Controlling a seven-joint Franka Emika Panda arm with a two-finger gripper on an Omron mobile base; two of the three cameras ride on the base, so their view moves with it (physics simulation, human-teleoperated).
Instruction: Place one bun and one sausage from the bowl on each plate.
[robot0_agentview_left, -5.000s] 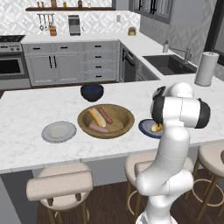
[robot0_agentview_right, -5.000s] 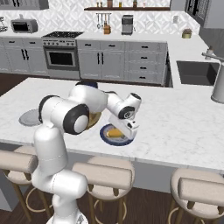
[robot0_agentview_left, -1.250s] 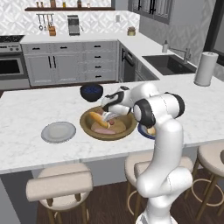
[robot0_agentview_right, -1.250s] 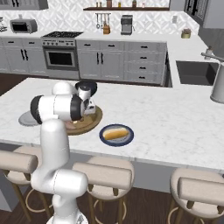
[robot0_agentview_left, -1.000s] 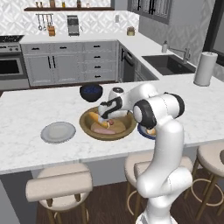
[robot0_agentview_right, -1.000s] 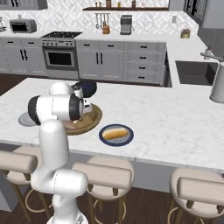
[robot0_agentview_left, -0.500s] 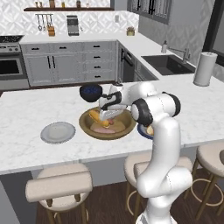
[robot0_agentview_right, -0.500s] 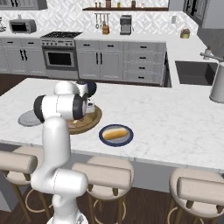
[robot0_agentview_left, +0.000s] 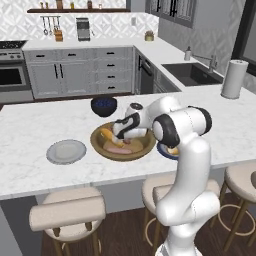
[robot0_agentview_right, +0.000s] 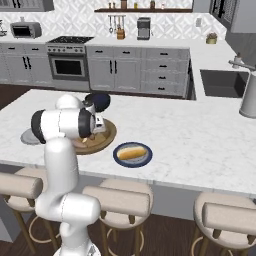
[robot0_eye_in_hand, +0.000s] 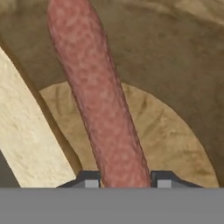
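Wooden bowl (robot0_agentview_left: 98, 141) mid-counter (robot0_agentview_left: 30, 165): I have the fingers (robot0_eye_in_hand: 92, 180) clenched on a sausage (robot0_eye_in_hand: 98, 105) lying inside it, beside a bun (robot0_eye_in_hand: 26, 144). Next I judge a straight lift, then a carry to the dark blue plate (robot0_agentview_right: 120, 159) right of the bowl.

bowl (robot0_agentview_left: 145, 145): brown wood, grained, matt | sausage (robot0_eye_in_hand: 101, 105): mottled pink-red, slightly rough | bun (robot0_eye_in_hand: 30, 144): pale, floury, matt | bench (robot0_agentview_left: 35, 130): white marble, veined, smooth
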